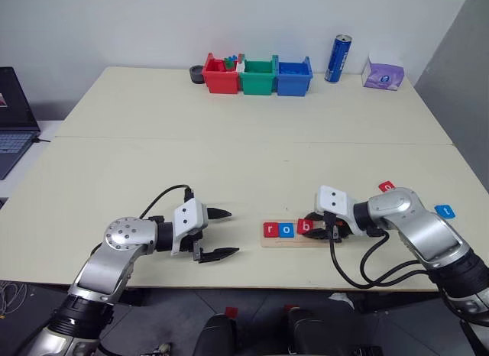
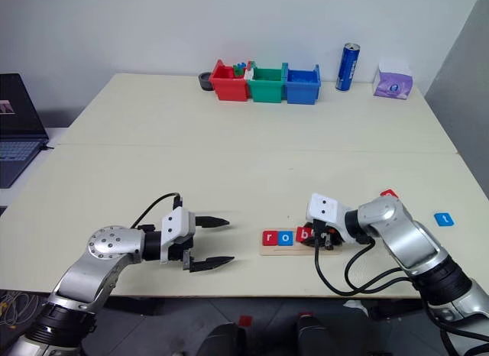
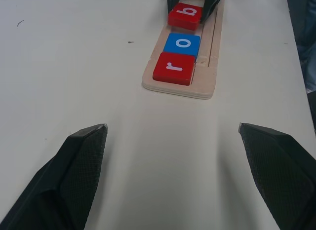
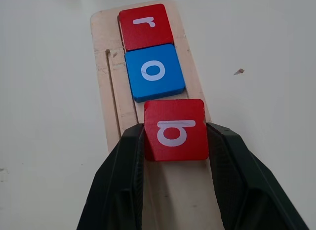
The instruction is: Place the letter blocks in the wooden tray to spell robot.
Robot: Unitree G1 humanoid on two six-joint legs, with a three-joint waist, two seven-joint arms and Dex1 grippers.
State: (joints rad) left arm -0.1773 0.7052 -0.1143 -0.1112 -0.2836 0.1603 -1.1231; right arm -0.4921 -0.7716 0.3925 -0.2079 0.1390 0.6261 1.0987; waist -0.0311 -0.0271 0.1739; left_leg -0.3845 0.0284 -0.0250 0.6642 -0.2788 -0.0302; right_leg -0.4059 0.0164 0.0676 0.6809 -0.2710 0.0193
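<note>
Head views: A pale table carries the tray near its front edge, right of centre. Two blocks lie in the tray in a row: red r, blue o; a red b is held just above it. The right gripper reaches in from the right and pinches the b block between its two fingers, over the tray just beside the o. Two more blocks lie loose on the table to the right of the right arm: a red one, partly hidden behind the arm, and a blue t, well apart from the tray. The left gripper hovers left of the tray, pointing toward it, fingers spread wide and holding nothing. At the far edge stand a red bin, a green bin and a blue bin, with a blue can and a purple pack to their right. A laptop sits at the left.

Left wrist view: Its fingers stand wide apart over bare table. Ahead lies the tray with r and o in line; the b is flanked by the other gripper's fingertips.

Right wrist view: Both fingers press the sides of the b block, which is held slightly askew, close to the o; whether they touch I cannot tell.
</note>
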